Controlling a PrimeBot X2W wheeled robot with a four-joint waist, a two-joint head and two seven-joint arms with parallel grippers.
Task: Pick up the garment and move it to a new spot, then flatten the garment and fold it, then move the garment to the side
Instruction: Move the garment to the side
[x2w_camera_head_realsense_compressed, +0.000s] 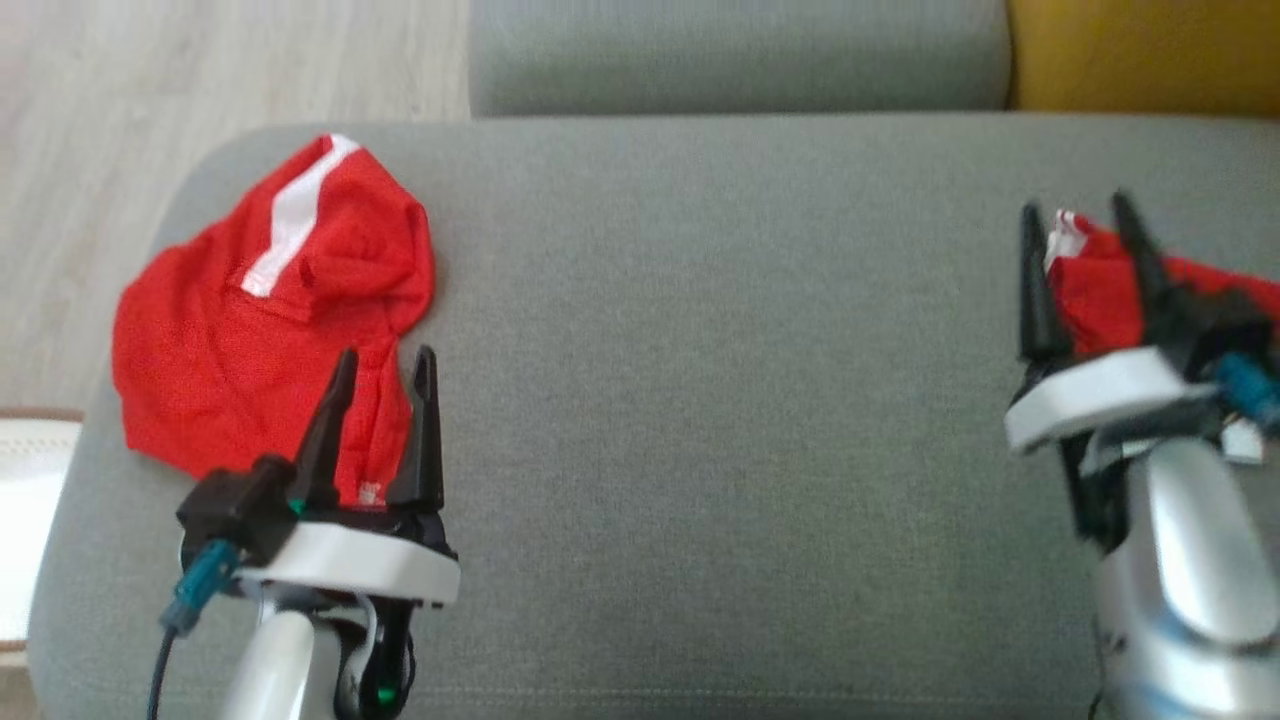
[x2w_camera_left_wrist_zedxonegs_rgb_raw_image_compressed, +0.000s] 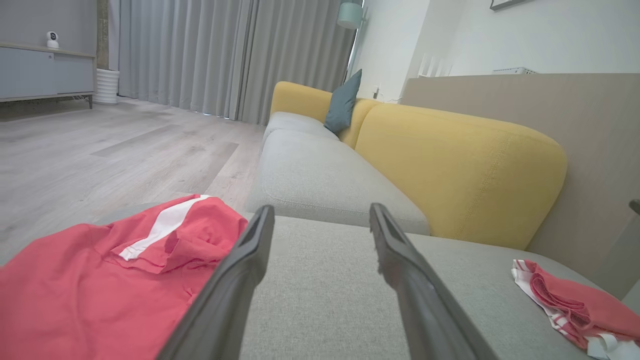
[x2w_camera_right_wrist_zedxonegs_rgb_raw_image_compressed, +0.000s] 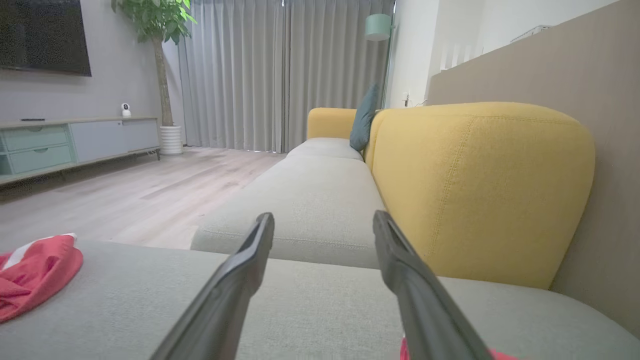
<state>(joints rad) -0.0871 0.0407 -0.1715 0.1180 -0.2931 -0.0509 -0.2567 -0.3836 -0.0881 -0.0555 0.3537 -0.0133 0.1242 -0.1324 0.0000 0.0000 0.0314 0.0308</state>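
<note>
While my left gripper (x2w_camera_head_realsense_compressed: 388, 352) and right gripper (x2w_camera_head_realsense_compressed: 1076, 202) stand open, the red garment (x2w_camera_head_realsense_compressed: 250, 340) lies at the cushion (x2w_camera_head_realsense_compressed: 700, 400)'s left edge; a shallow pinch could drag it onto the floor (x2w_camera_head_realsense_compressed: 100, 100).

Grey seat (x2w_camera_head_realsense_compressed: 720, 380) — red garment (x2w_camera_head_realsense_compressed: 260, 330) left (red bundle (x2w_camera_head_realsense_compressed: 1095, 285) right).

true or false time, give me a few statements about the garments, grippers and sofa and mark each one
1. The left gripper and right gripper are both open. True.
2. The left garment is plain red. False: it has a white stripe.
3. Two red garments lie on the grey seat, the right garment by the right gripper. True.
4. The sofa back is blue. False: it is yellow.
5. The two garments touch. False: bare seat lies between them.
</note>
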